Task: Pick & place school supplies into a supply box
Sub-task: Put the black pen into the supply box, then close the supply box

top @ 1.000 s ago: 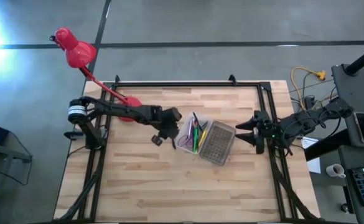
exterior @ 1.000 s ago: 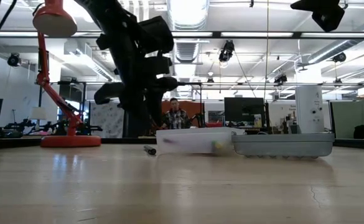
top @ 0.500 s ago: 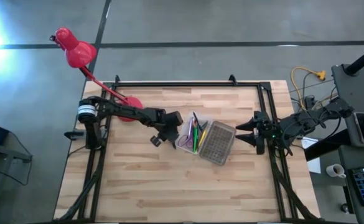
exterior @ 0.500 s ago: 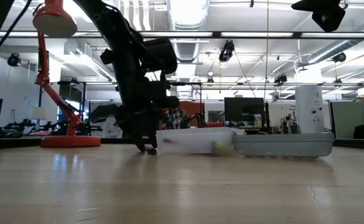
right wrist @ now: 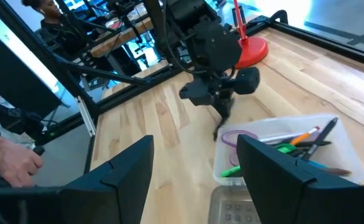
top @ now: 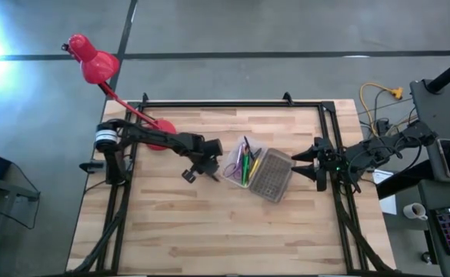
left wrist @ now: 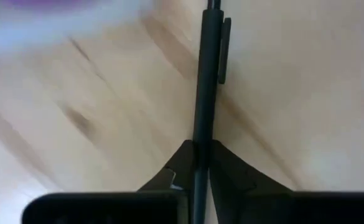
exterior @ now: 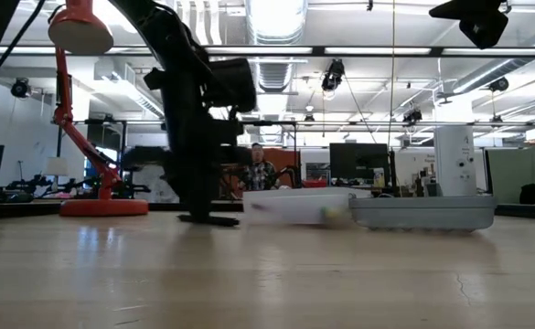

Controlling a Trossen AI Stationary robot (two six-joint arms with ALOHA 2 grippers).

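A black pen [left wrist: 206, 81] lies on the wooden table just left of the supply box [top: 242, 166], with my left gripper [left wrist: 198, 158] shut on it, pointing straight down [top: 198, 171]. The clear box holds green, yellow and orange pencils and purple-handled scissors [right wrist: 234, 138]. Its grey dotted lid [top: 274, 176] lies on the table beside its right side. My right gripper [right wrist: 194, 180] hangs open above the table's right edge [top: 305, 161], facing the box and touching nothing. My left gripper pinches the pen's barrel [left wrist: 200, 134] between its two fingertips [left wrist: 225, 163], some way back from the clip end [left wrist: 223, 50]. The fingers come from above, pointing down, one on each side of the barrel. The pen lies flat on the table.
A red desk lamp [top: 94, 65] stands with its base [top: 157, 138] on the table's far left corner, behind my left arm. The near half of the table [top: 225, 231] is bare wood. A person's hand [right wrist: 7, 162] shows beyond the table.
My left gripper has come down to the table, tipping until it points straight down, and has shut on the black pen. The supply box and its lid have slid a little toward the table's right edge.
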